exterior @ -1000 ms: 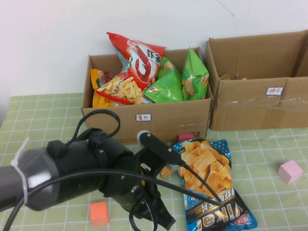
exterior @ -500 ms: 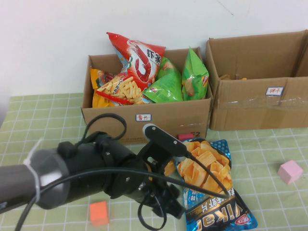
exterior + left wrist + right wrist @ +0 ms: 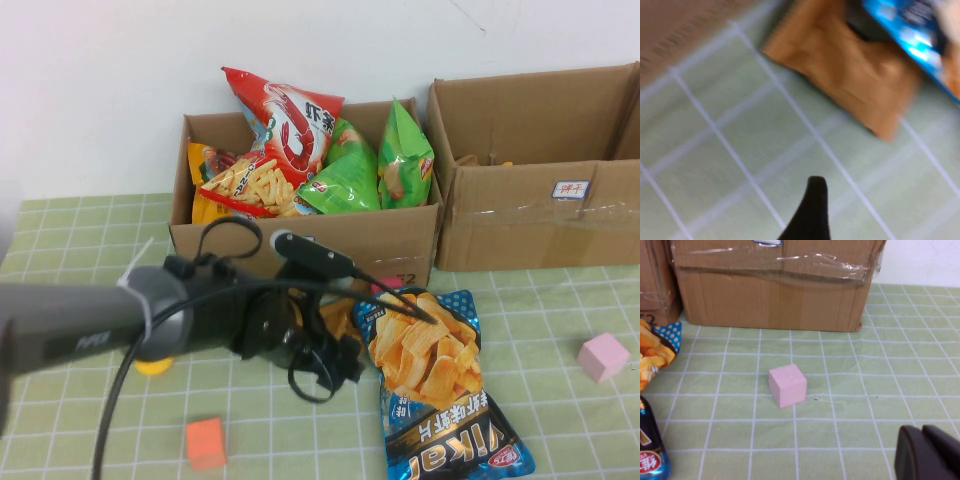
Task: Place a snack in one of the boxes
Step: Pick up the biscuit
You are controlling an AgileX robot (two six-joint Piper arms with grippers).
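Note:
Two brown cartons stand at the back. The left box point(image 3: 230, 245) is full of snack bags. The right box point(image 3: 520, 225) has clear tape across it and also shows in the right wrist view point(image 3: 770, 300). A blue chip bag point(image 3: 440, 400) lies flat in front of them. A small orange-brown packet point(image 3: 850, 75) lies beside it. My left gripper point(image 3: 335, 350) hovers low over the mat next to that packet, open and empty; one black fingertip point(image 3: 813, 200) shows. My right gripper point(image 3: 926, 447) is shut and empty above the mat at the right.
A pink cube point(image 3: 603, 356) lies at the right, near my right gripper point(image 3: 786, 385). An orange cube point(image 3: 205, 443) lies at the front left. A small red block point(image 3: 385, 285) sits against the left box's front. A yellow object point(image 3: 153, 366) peeks from under my left arm.
My left arm has swung away from the front edge towards the left box, and its gripper now sits by the small packet beside the blue bag. Nothing else moved.

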